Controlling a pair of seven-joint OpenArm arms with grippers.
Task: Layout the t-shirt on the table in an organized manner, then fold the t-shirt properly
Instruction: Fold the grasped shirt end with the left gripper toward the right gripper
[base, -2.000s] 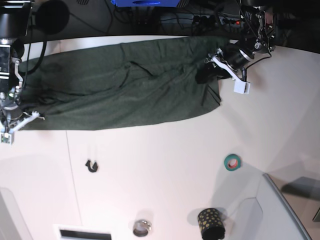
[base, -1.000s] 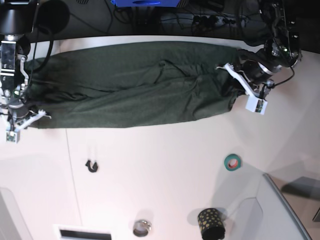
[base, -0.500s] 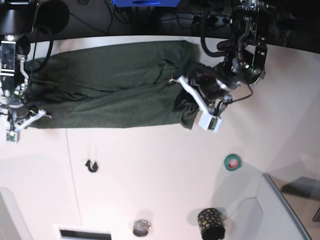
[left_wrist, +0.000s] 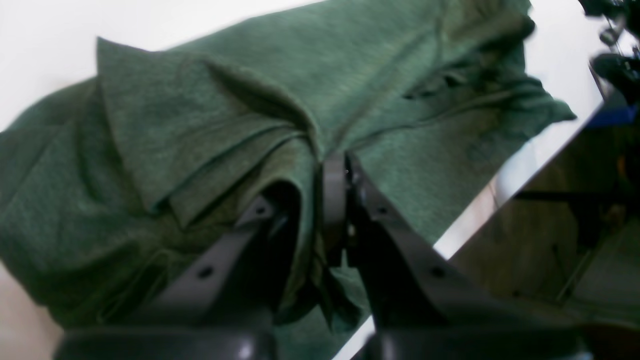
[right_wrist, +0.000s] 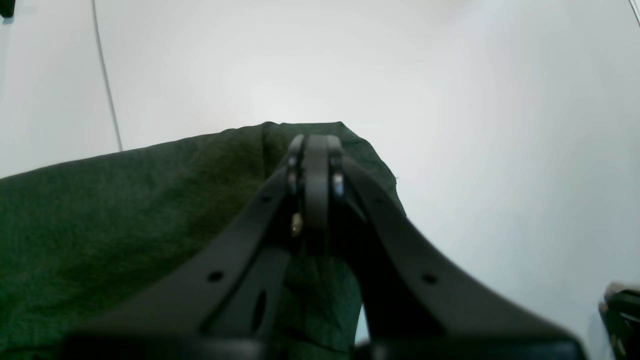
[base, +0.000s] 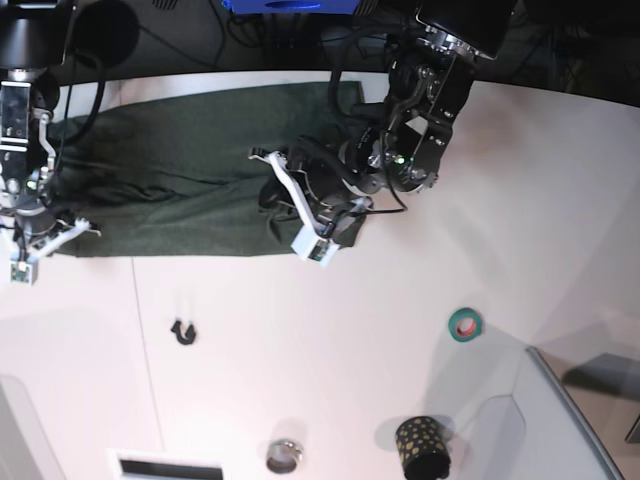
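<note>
The dark green t-shirt lies in a long band across the far left part of the white table. Its right end is doubled over toward the middle. My left gripper hangs over the shirt's middle, shut on a bunched fold of the t-shirt; the fabric drapes from between its fingers. At the shirt's near left corner, my right gripper is shut on the t-shirt. There its fingertips press together at the cloth's corner over the bare table.
On the near half of the table lie a green tape roll, a black dotted cup, a small black hook and a metal ring. A grey bin corner fills the near right. A thin seam line runs down the table.
My left arm has swept from the table's far right to the middle, carrying the shirt's right end over the rest. The right arm has stayed put.
</note>
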